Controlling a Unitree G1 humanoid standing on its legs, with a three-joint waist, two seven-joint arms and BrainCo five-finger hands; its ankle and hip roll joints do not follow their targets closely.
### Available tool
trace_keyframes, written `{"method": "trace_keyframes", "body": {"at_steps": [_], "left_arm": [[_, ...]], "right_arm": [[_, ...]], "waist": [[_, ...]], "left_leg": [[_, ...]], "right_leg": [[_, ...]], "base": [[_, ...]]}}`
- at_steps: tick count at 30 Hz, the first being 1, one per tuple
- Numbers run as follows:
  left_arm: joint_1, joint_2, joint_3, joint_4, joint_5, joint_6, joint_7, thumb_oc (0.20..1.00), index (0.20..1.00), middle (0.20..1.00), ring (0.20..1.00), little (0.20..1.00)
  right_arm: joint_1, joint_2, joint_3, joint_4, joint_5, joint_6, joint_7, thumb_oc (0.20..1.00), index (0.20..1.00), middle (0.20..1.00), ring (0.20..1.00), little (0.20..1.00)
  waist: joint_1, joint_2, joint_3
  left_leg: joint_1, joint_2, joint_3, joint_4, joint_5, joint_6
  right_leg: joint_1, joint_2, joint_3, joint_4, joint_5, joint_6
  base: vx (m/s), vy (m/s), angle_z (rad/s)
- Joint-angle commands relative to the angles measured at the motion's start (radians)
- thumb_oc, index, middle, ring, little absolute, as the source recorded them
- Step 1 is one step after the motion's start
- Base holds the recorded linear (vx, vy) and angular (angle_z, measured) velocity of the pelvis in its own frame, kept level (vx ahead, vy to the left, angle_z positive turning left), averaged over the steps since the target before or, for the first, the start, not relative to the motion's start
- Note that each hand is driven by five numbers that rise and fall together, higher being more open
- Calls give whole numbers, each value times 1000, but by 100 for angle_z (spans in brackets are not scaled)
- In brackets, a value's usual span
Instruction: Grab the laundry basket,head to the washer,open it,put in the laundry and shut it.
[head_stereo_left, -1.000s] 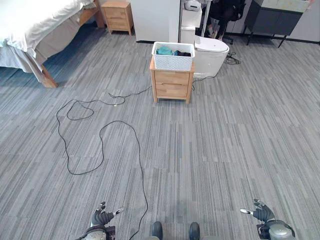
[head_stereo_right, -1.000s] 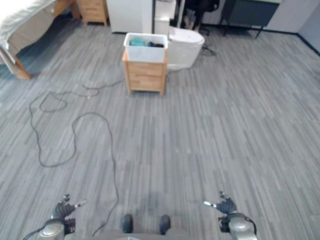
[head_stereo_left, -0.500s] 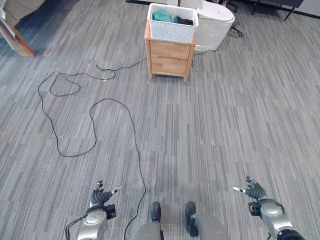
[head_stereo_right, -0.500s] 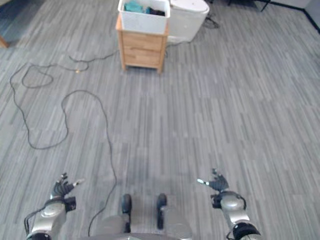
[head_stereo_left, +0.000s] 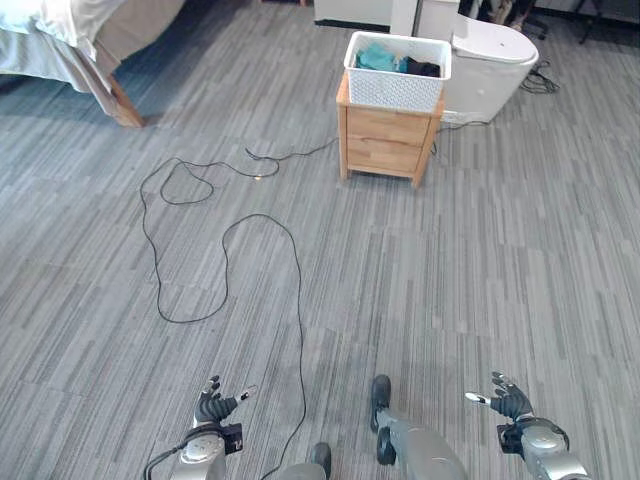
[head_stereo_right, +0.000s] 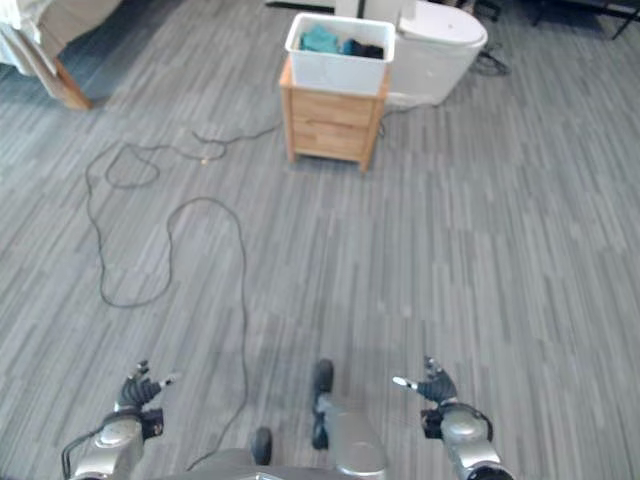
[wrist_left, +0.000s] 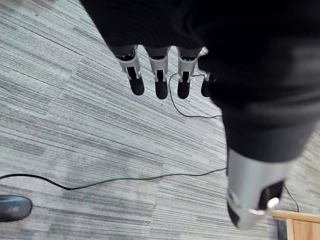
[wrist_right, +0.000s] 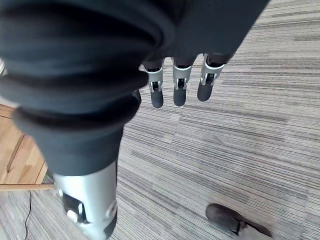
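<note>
A grey carpet-tile floor (head_stereo_left: 480, 270) is stretching across the whole room, its tiles running in mixed pale and dark strips. At the far left corner a bed (head_stereo_left: 70, 30) with white bedding is standing on a wooden leg, and at the far end, right of the middle, a small two-drawer wooden nightstand (head_stereo_left: 387, 140) is standing on the floor. The white perforated laundry basket (head_stereo_left: 397, 72) is sitting on top of that nightstand, well apart from both hands — inside it teal and dark laundry (head_stereo_left: 395, 62) is lying heaped, showing above the rim. Just beside the nightstand on its right, a rounded white appliance (head_stereo_left: 490, 60) is resting on the floor, with a white cabinet (head_stereo_left: 436, 15) standing behind the basket. The left hand (head_stereo_left: 213, 406) is hanging low at the near left, its fingers (wrist_left: 160, 75) stretching out straight and spread with nothing in them — bare floor is showing past the dark tips. The right hand (head_stereo_left: 510, 402) is hovering low at the near right in the same manner, its fingers (wrist_right: 180, 85) lying straight and empty over the carpet. In the right wrist view a corner of the wooden nightstand is showing beside the thumb.
</note>
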Motion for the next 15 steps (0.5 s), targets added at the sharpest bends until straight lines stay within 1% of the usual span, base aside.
{"method": "trace_keyframes", "body": {"at_steps": [1,2,3,4,5,6,8,9,10,12,14,15], "left_arm": [[-31,24,-20,-32,3,-27,-9,1000,1000,1000,1000,1000],[-39,22,-25,-28,2,-26,-10,1000,1000,1000,1000,1000],[-49,19,-33,-21,1,-27,-10,1000,1000,1000,1000,1000],[-49,20,-33,-21,1,-27,-10,1000,1000,1000,1000,1000],[-47,23,-42,-28,5,-24,-15,1000,1000,1000,1000,1000],[-45,24,-43,-30,7,-22,-15,1000,1000,1000,1000,1000],[-39,29,-43,-32,14,-17,-16,1000,1000,1000,1000,1000],[-38,29,-41,-29,18,-16,-15,1000,1000,1000,1000,1000],[-36,29,-39,-27,17,-16,-14,1000,1000,1000,1000,1000],[-30,30,-34,-23,19,-13,-13,1000,1000,1000,1000,1000],[-15,28,-24,-26,13,-13,-11,1000,1000,1000,1000,1000],[-1,26,-12,-31,11,-12,-12,1000,1000,1000,1000,1000]], "right_arm": [[-18,-37,-4,2,23,-29,-4,1000,1000,1000,1000,1000],[-22,-40,-4,7,25,-26,-7,1000,1000,1000,1000,1000],[-29,-43,-3,16,30,-28,-11,1000,1000,1000,1000,1000],[-29,-43,-3,16,31,-28,-11,1000,1000,1000,1000,1000],[-29,-49,-5,19,34,-24,-11,1000,1000,1000,1000,1000],[-28,-50,-6,22,35,-21,-12,1000,1000,1000,1000,1000],[-27,-50,-6,29,37,-19,-16,1000,1000,1000,1000,1000],[-27,-48,-5,37,37,-19,-19,1000,1000,1000,1000,1000],[-27,-46,-5,43,38,-19,-23,1000,1000,1000,1000,1000],[-29,-41,-5,53,33,-16,-27,1000,1000,1000,1000,1000],[-32,-36,-2,51,22,-13,-29,1000,1000,1000,1000,1000],[-29,-32,-1,42,12,-11,-21,1000,1000,1000,1000,1000]], "waist": [[-23,-13,-22],[-18,-22,-14],[-10,-25,-4],[-12,-27,-7],[2,-33,1],[7,-34,2],[22,-26,-3],[27,-18,-2],[35,-13,-2],[55,-11,-7],[75,-8,-15],[84,-2,-29]], "left_leg": [[-62,0,90,200,93,-20],[-110,2,107,227,85,-4],[-165,2,125,236,53,11],[-170,0,125,233,56,11],[-223,-11,140,176,10,31],[-262,-18,143,138,19,31],[-319,-12,153,28,103,17],[-347,-7,161,-14,154,6],[-374,-1,185,-64,191,-4],[-389,0,214,-146,225,-9],[-396,5,216,-162,247,-15],[-375,14,210,-175,255,-8]], "right_leg": [[14,-19,50,89,-165,57],[28,-28,54,84,-172,54],[43,-32,59,76,-180,55],[39,-34,58,76,-179,56],[71,-39,70,65,-194,62],[86,-40,74,58,-203,64],[124,-26,82,43,-217,63],[140,-14,85,38,-224,64],[165,-4,90,30,-234,65],[216,4,114,13,-251,70],[265,7,144,9,-271,76],[279,9,163,8,-278,80]], "base": [[151,-133,4],[140,-105,-20],[74,-52,-17],[206,-42,-16],[225,-14,-16],[328,-11,-17],[270,14,-27],[311,29,-30],[345,52,-25],[389,96,-13],[423,167,-20],[439,206,-44]]}}
